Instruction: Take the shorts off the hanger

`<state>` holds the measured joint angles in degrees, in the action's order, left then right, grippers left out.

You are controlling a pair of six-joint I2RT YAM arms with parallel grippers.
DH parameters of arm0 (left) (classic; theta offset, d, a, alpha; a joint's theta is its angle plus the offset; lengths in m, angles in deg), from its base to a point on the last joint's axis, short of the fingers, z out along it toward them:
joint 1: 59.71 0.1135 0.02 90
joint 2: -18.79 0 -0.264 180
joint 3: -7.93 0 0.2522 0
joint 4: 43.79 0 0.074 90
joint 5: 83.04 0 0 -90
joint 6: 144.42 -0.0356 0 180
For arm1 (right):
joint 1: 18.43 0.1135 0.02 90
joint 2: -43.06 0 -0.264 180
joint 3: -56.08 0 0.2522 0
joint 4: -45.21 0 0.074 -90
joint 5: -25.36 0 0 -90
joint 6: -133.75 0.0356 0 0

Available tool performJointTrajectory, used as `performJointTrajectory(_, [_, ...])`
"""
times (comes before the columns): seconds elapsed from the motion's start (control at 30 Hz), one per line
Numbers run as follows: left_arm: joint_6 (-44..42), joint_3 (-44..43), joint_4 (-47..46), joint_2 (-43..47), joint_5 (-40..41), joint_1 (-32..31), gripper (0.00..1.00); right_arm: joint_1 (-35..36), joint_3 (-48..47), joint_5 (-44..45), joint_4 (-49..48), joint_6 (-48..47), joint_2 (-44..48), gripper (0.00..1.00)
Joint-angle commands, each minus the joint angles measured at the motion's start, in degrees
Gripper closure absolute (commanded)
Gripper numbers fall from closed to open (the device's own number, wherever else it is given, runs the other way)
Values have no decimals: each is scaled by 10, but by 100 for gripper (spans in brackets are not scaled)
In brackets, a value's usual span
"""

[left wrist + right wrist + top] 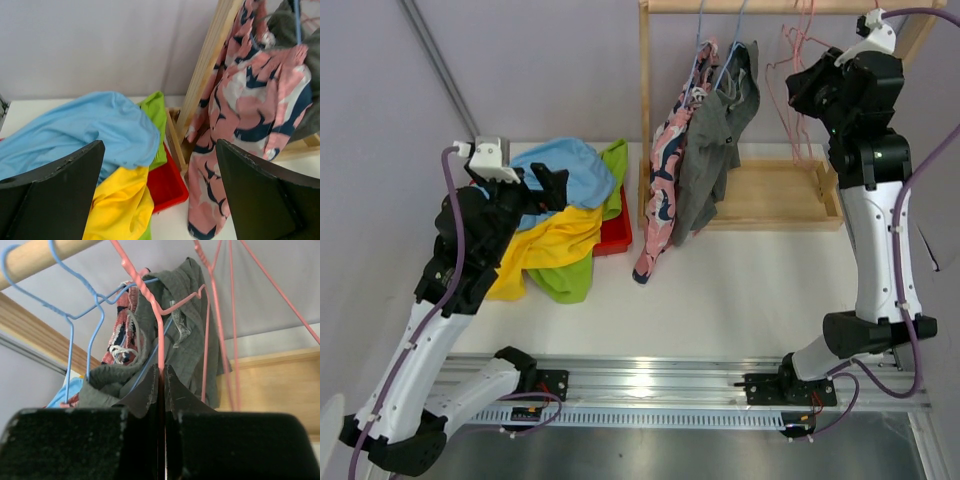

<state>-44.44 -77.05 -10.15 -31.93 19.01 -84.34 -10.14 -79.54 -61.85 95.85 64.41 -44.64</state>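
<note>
While hung from blue hangers [69, 355] on wooden rack [645, 100], touching: pink printed shorts [660, 180], dark grey shorts [710, 160]. Heaped over red tray [616, 238] on bench [740, 290]: light blue shorts [570, 170], yellow shorts [555, 240], lime green shorts [570, 282]. Wide and empty beside heap — left claw [160, 150]. Pinched narrow on pink hanger [161, 340] — right claw [161, 371].

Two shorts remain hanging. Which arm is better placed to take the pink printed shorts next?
Left: the left hand, open, faces the pink printed shorts; the right hand is shut on a pink hanger.
</note>
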Motion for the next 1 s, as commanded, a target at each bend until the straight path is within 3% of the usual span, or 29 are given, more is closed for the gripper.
performJointTrajectory(0.0, [13,50,3,25,-13,-2,1,-6,-40,-17,-66,11,-24,100])
performJointTrajectory(0.37, [4,115,-9,40,-21,-3,1,-9,-113,-10,-71,19,-102,100])
performJointTrajectory(0.57, [5,119,-9,40,-24,-4,1,-11,-101,-6,-53,12,-103,100])
performJointTrajectory(0.67, [6,119,-6,43,-26,-4,1,-11,-85,-2,-55,10,-86,56])
performJointTrajectory(0.7, [7,119,-5,44,-27,-5,1,-11,-77,2,-55,9,-75,30])
performJointTrajectory(0.73, [7,118,-3,45,-27,-5,1,-11,-74,5,-55,9,-70,16])
performJointTrajectory(0.8, [9,123,0,49,-27,-6,1,-11,-73,11,-53,4,-59,1])
performJointTrajectory(0.97, [16,130,9,64,-26,-10,1,-6,-71,-2,-53,17,-17,1])
